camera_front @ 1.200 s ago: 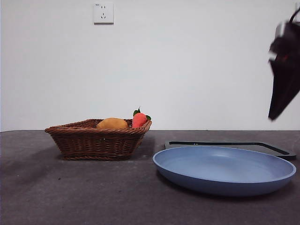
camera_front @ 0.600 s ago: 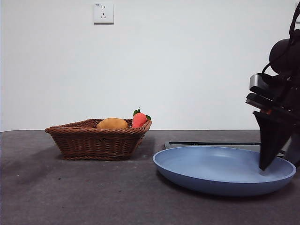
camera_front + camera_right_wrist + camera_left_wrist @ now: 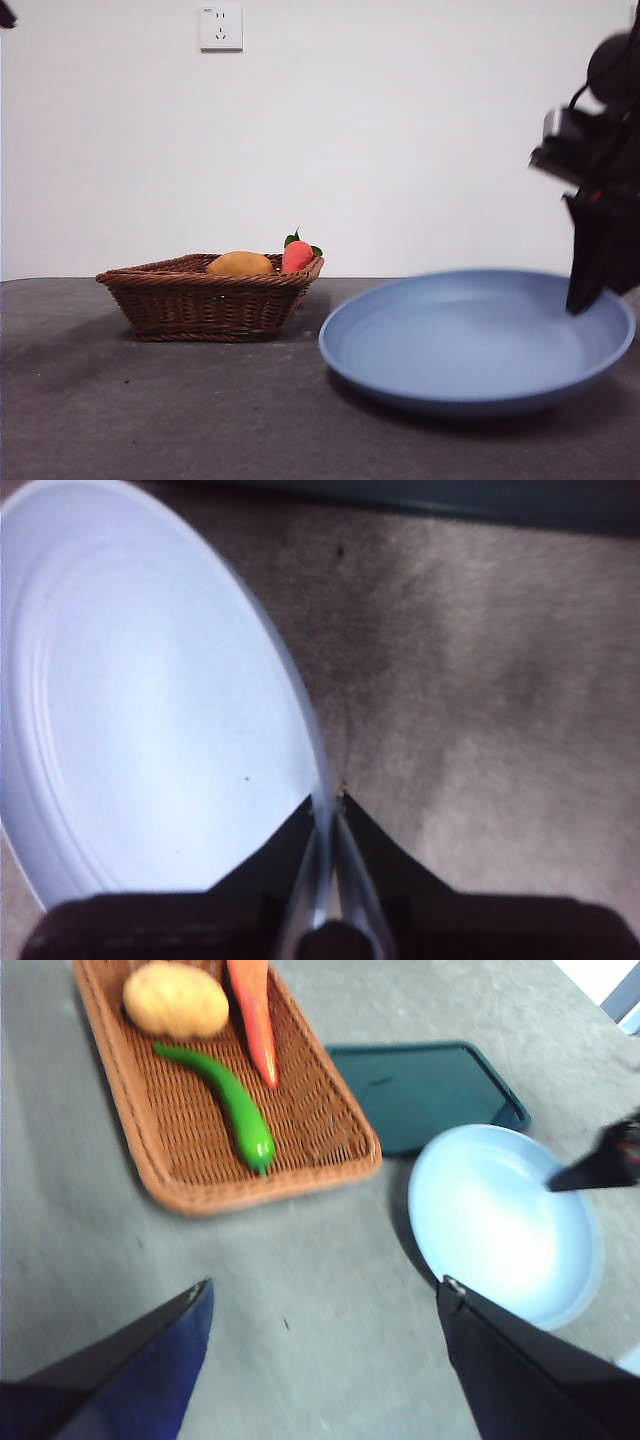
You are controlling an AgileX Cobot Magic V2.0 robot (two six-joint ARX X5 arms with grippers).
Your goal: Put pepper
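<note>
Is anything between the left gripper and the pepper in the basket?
Nothing visible. The pepper lies uncovered in the basket, beside the potato and carrot. The left gripper is open above bare table.

Looks like lab or test room, not home: bare white wall with single socket, grey table, toy-like food in wicker basket, robot arms.
</note>
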